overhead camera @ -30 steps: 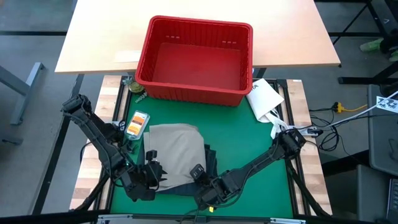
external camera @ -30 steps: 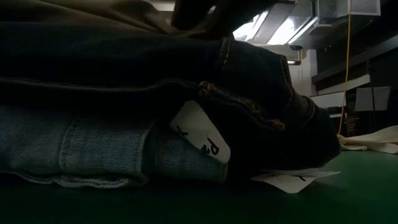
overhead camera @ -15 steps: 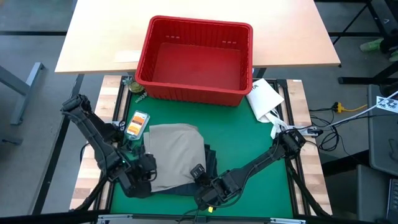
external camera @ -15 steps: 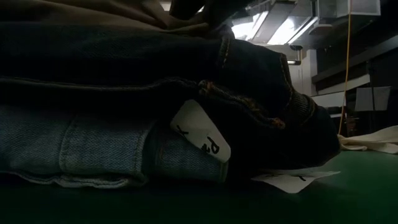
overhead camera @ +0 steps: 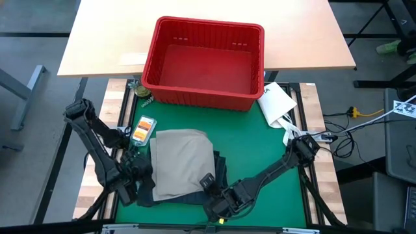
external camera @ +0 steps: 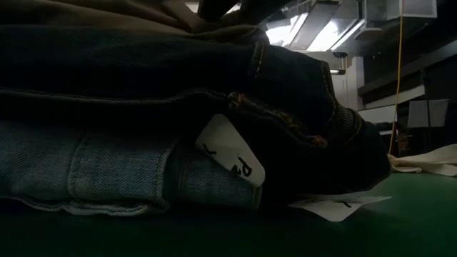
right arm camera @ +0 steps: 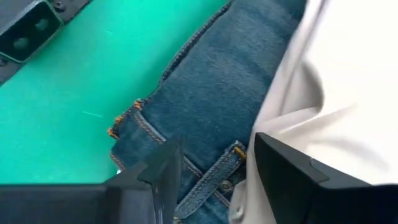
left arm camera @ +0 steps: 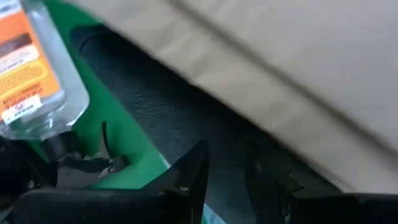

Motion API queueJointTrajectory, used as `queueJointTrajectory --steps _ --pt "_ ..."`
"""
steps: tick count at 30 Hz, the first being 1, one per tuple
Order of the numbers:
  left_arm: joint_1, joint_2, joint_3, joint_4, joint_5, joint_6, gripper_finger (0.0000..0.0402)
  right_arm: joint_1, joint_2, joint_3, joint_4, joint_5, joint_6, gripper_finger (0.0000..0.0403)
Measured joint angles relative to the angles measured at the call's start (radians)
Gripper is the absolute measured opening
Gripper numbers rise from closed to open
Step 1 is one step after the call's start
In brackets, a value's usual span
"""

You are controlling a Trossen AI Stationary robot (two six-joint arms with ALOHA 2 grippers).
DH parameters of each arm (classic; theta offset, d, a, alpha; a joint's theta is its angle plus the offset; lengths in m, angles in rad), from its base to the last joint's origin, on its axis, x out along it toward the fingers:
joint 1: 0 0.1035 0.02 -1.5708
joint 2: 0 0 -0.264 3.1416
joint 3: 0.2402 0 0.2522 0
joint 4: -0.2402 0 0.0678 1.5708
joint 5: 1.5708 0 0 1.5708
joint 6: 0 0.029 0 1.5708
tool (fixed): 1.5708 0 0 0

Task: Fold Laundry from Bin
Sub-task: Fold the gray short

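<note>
Green-matted counter (overhead camera: 260, 149) with a pale wooden tabletop (overhead camera: 104, 39) beyond at 12 o'clock; dim ceiling lights show in the low view behind the pile. The bright red ribbed plastic bin (overhead camera: 205, 97) sits at 12 o'clock and looks empty. The laundry is out, stacked at 6 o'clock: folded tan khaki trousers (overhead camera: 183, 161) lie on top of dark blue denim jeans (overhead camera: 221, 170), whose edge peeks out on the 3 o'clock side. A white paper-like packet (overhead camera: 276, 103) lies at 2 o'clock beside the bin; a small clear bottle with an orange label (overhead camera: 143, 129) sits at 9 o'clock of the pile.

Left tool (overhead camera: 130, 185) is at the pile's 8 o'clock corner, fingers narrowly apart; the wrist view shows nothing clamped between them, with dark cloth and the khaki edge just ahead. Right tool (overhead camera: 224, 201) is at the pile's 5 o'clock edge, jaws standing wide and empty, with the jeans waistband and khaki edge in front of it.

Step judged: last garment already folded and stacked, so this is tidying or squaring the stack, late in the task. Next move likely calls for both tools to press or nudge the stack's near edge evenly, or back away without dragging the khaki off the jeans.
</note>
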Motion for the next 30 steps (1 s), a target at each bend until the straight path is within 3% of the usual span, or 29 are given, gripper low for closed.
queueJointTrajectory --steps 6,14,20,30 --pt "-0.003 0.000 -0.126 0.077 0.007 -0.088 0.0094 0.001 0.000 0.000 0.000 0.042 0.000 0.0198" --pt "-0.003 -0.001 -0.290 0.400 -0.003 -0.087 0.0094 -0.002 0.050 0.000 -0.008 0.160 0.000 0.0198" --pt "-0.007 -0.002 -0.295 0.536 0.027 -0.078 0.0094 -0.024 0.068 0.000 -0.112 0.189 0.000 0.0198" --pt "-0.011 0.002 -0.285 0.878 0.101 0.137 0.0094 -0.088 0.071 -0.002 -0.239 0.283 0.000 0.0198"
